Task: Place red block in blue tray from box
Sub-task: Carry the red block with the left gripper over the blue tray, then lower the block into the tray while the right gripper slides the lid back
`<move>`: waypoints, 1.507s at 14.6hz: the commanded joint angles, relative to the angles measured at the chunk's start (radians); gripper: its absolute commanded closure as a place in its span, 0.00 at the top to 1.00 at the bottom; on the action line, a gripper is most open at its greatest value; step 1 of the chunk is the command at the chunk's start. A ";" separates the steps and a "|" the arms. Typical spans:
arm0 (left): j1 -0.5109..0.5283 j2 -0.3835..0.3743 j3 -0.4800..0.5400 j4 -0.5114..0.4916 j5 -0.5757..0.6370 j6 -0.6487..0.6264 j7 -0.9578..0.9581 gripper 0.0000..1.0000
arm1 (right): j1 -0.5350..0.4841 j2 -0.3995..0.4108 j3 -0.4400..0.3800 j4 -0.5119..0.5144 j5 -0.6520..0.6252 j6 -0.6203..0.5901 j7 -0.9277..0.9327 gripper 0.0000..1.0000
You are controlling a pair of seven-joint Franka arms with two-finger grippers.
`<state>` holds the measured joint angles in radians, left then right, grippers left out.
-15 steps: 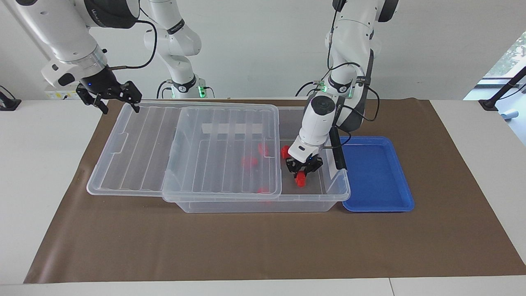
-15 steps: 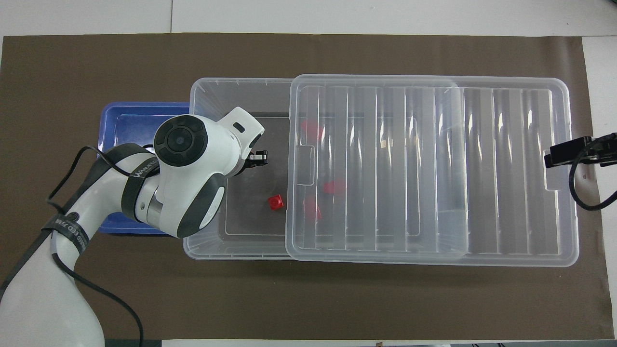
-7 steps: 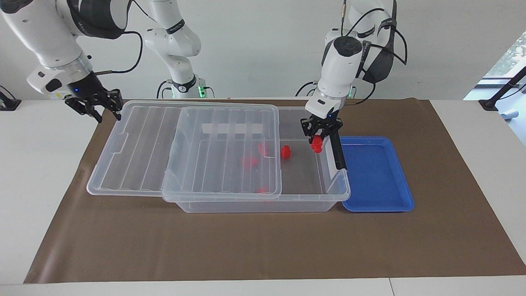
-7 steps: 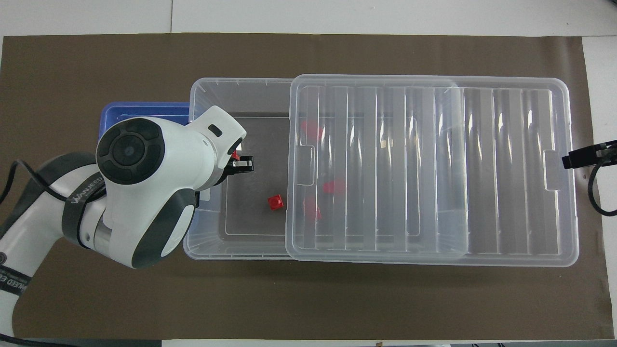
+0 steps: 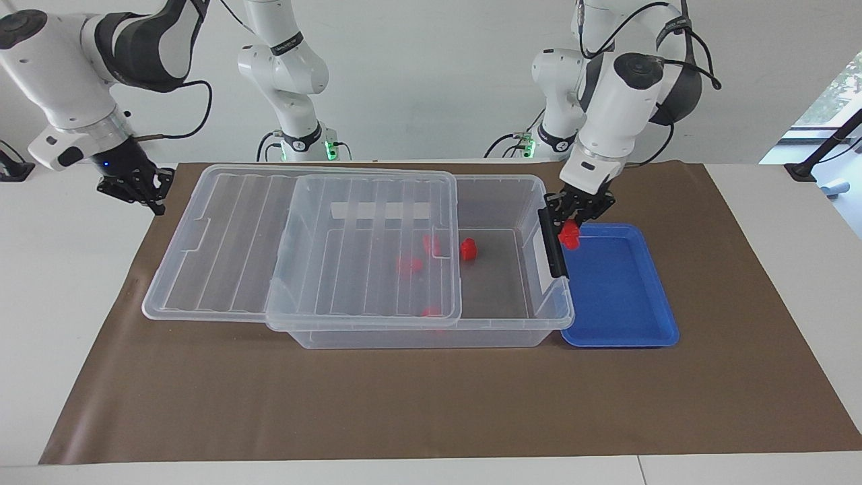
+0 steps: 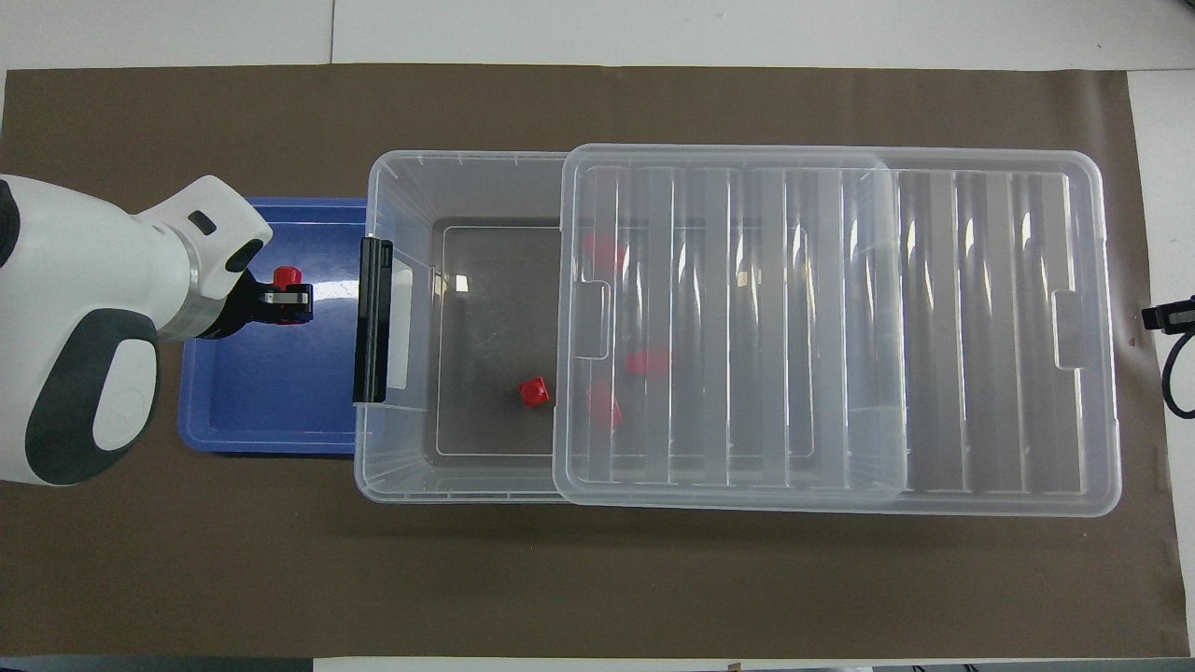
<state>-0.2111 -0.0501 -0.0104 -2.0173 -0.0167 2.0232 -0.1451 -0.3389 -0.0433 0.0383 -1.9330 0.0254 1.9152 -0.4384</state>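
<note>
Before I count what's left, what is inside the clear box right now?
In the box, one red block lies uncovered. Three more show blurred through the slid-aside lid; anything else there stays hidden. The left gripper holds another over the blue tray.

A brown paper mat [image 5: 404, 404] is being spread across most of a white table [image 5: 60, 296], whose bare surface is being left showing past the mat's ends and along its edges. A pale wall [image 5: 431, 74] is being seen at the robots' end, and part of a window [image 5: 832, 91] is being glimpsed past the left arm's end.
</note>
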 commanded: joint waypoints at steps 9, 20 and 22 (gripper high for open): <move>0.105 0.105 -0.003 -0.235 0.004 0.405 0.082 0.00 | 0.021 0.022 0.012 -0.050 0.001 0.073 0.079 0.00; 0.139 0.187 -0.003 -0.224 0.004 0.486 0.088 0.00 | 0.101 0.014 0.020 -0.070 0.001 0.076 0.208 0.00; 0.140 0.187 -0.003 -0.224 0.004 0.483 0.113 0.07 | 0.122 0.010 0.020 -0.084 0.001 0.077 0.243 0.00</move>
<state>-0.0892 0.1278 -0.0087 -2.2458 -0.0167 2.4886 -0.0636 -0.2286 -0.0054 0.0524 -1.9730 0.0254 1.9703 -0.2340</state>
